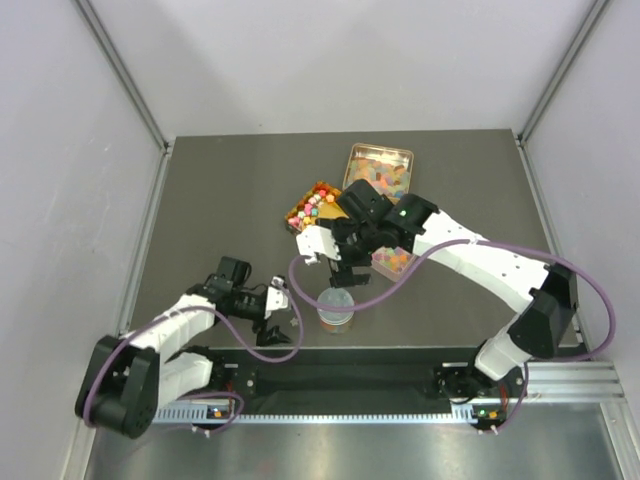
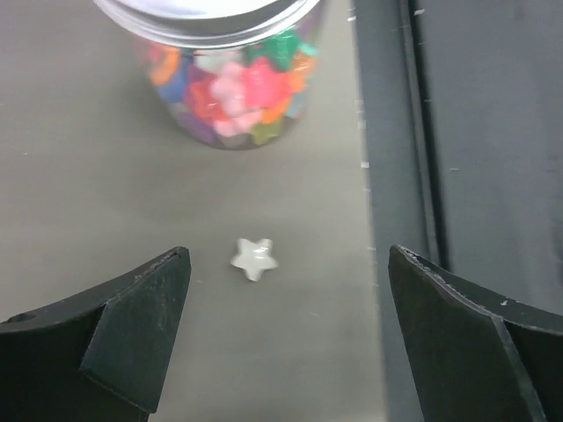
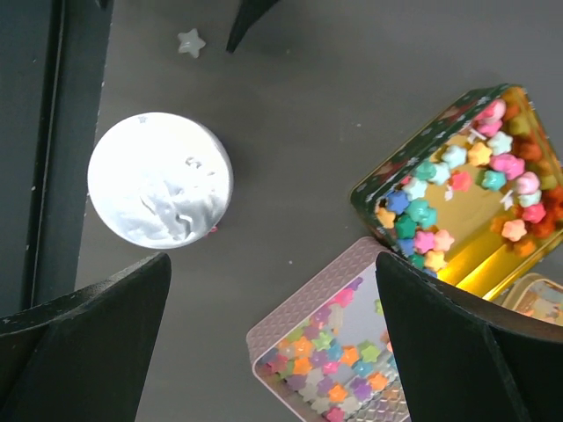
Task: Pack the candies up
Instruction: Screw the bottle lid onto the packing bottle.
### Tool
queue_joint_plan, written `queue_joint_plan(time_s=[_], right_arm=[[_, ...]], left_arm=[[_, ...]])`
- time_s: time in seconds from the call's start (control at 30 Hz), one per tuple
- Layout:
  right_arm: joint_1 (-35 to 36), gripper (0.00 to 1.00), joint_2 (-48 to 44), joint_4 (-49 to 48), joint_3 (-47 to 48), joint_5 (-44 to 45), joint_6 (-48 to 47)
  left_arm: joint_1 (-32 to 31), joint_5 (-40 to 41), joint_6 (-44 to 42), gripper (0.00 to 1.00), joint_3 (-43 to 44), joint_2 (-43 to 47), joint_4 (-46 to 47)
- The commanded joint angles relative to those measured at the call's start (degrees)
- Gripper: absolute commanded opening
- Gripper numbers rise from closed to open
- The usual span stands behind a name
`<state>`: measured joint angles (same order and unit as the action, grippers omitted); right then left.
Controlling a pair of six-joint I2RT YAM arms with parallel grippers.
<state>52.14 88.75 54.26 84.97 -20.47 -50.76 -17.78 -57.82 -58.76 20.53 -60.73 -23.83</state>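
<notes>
Top external view gives us both arms at once. Our left arm (image 1: 170, 335) lies low and bent along the near edge of the desk (image 1: 220, 200). That puts the left gripper (image 1: 278, 318) just left of a small clear jar (image 1: 336, 308). Our right arm (image 1: 500, 270) rises from its base, folds at the elbow and reaches far leftward across the desk. The right gripper (image 1: 347, 275) points down just behind the jar.

Three tins lie nearby: a gold-coloured tin (image 1: 378, 170) farthest back, a dark tin (image 1: 313, 205) with a gold inside, and a pink tin (image 1: 392, 260) half hidden under the right wrist. The candies (image 1: 310, 208) sit in all three tins and in the jar.

Left wrist view shows what the overhead one barely resolves: a single pale star candy (image 2: 255, 259) lying loose on the desk. It is about level with the left gripper's fingertips and nearer the one on the picture's left, touching neither. Those fingers stand far apart and hold nothing. Beyond the star candy we see the jar's lower wall, packed with pink, red, green, orange and blue pieces.

Right wrist view looks straight down and shows us the jar only as its lid (image 3: 160, 180), a bright disc. The star candy lies past it, beside a dark fingertip of the left gripper. Only here do we make out that the pieces in the dark tin and the pink tin are star-shaped. The right gripper's fingers are spread wide with nothing between them but desk and part of the pink tin below.
</notes>
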Motion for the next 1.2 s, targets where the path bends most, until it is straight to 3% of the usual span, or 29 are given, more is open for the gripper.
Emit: queue_joint_plan(time_s=[0.0,0.13,0.33,0.47,0.67,0.87,1.17], right_arm=[[0.68,1.0,1.51,-1.09,5.82,-0.1,1.63],[0.77,1.0,0.29,-0.82,5.82,-0.27,1.9],[0.42,1.0,-1.74,0.84,7.31,2.71,2.25],[-0.37,0.99,-2.88,0.85,7.05,2.63,1.11],[-1.25,1.0,-4.63,0.76,6.0,2.45,-0.21],[-1.43,1.0,-6.83,2.51,5.12,2.63,-1.27],[-2.13,1.0,-8.68,4.8,5.47,3.68,-4.61]], left_arm=[[-1.2,2.71,1.89,0.97,4.93,-6.67,9.16],[-2.16,4.55,2.86,0.95,10.74,-12.65,6.87],[-3.05,3.34,6.45,0.94,16.99,-11.7,3.01],[-7.61,5.17,22.42,0.94,17.0,-7.66,9.75],[-12.53,12.81,34.82,0.98,10.24,-4.57,18.81],[-18.42,23.09,39.51,0.98,12.32,-7.99,19.97],[-22.73,27.15,43.12,0.97,14.97,-11.42,19.35]])
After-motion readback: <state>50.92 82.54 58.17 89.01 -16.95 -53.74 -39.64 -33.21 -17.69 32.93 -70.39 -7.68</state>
